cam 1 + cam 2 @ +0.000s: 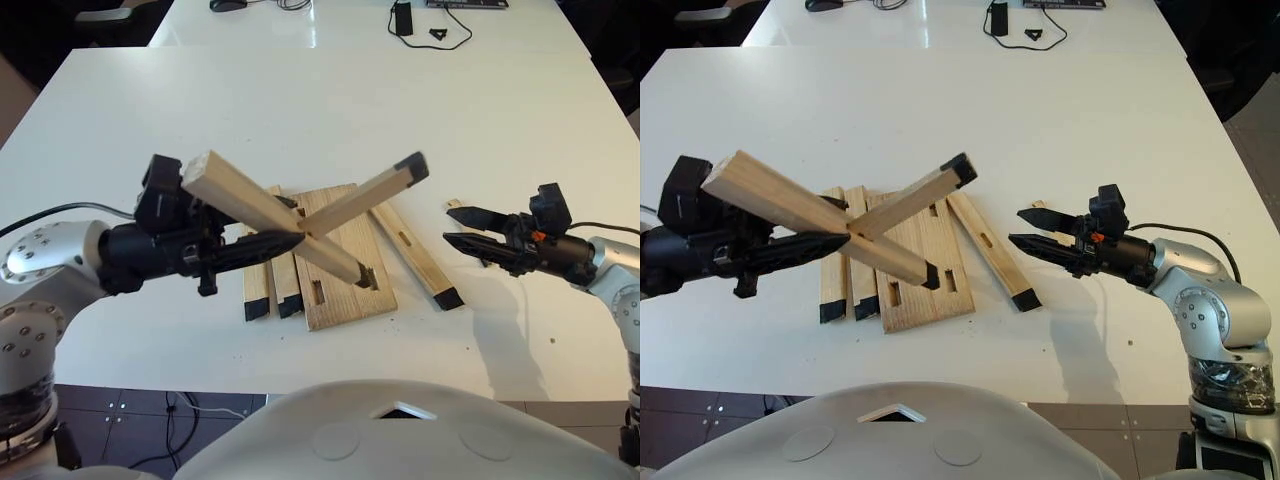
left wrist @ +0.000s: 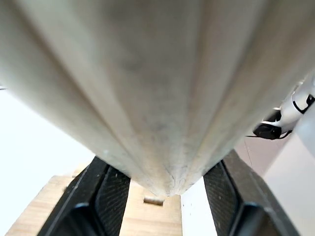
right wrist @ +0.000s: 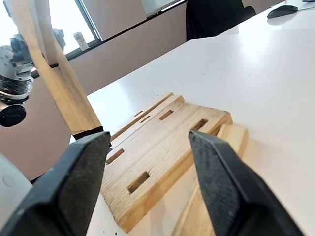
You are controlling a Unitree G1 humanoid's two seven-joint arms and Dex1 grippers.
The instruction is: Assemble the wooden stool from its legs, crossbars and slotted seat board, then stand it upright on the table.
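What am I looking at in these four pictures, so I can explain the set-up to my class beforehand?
This is a two-armed humanoid robot building a wooden stool. The two wide pictures come from cameras in its head, looking down over the white table; the other two come from cameras on its wrists. The left arm's fingers are shut on a pair of crossed wooden pieces, held above the table. The right arm's fingers hover open and empty. On the table lie the slotted seat board, two black-tipped pieces on its left, and one loose leg on its right.
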